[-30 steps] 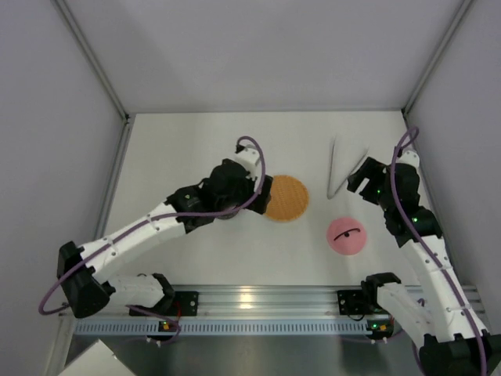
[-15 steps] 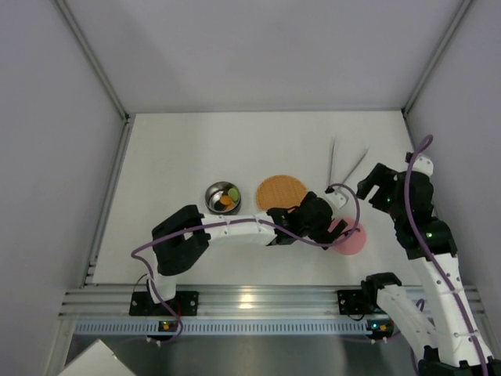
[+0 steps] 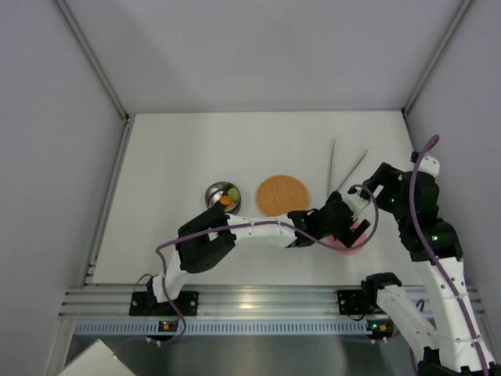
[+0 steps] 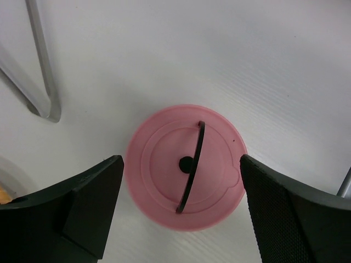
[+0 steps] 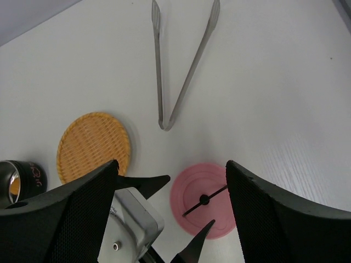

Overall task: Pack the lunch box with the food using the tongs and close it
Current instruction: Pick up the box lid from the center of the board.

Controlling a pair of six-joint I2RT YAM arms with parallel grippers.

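The lunch box, a small steel bowl [image 3: 222, 196], stands left of centre with orange and green food [image 3: 228, 196] inside. Its pink lid [image 4: 185, 167] with the thin black handle lies flat on the table to the right, partly hidden in the top view. My left gripper [image 4: 181, 159] hangs open right over the lid, one finger on each side of its rim. The tongs [image 3: 344, 168] lie in a V behind the lid, untouched. My right gripper [image 5: 171, 164] is open and empty, raised at the right of the tongs and looking down on the lid [image 5: 204, 200].
A flat orange woven disc [image 3: 282, 195] lies between the bowl and the lid. The left arm stretches low across the front of the table. The enclosure's right wall is close behind the right arm [image 3: 423, 227].
The left arm has swung from over the bowl rightward to the pink lid, uncovering the bowl. The right arm has drawn back a little to the right.
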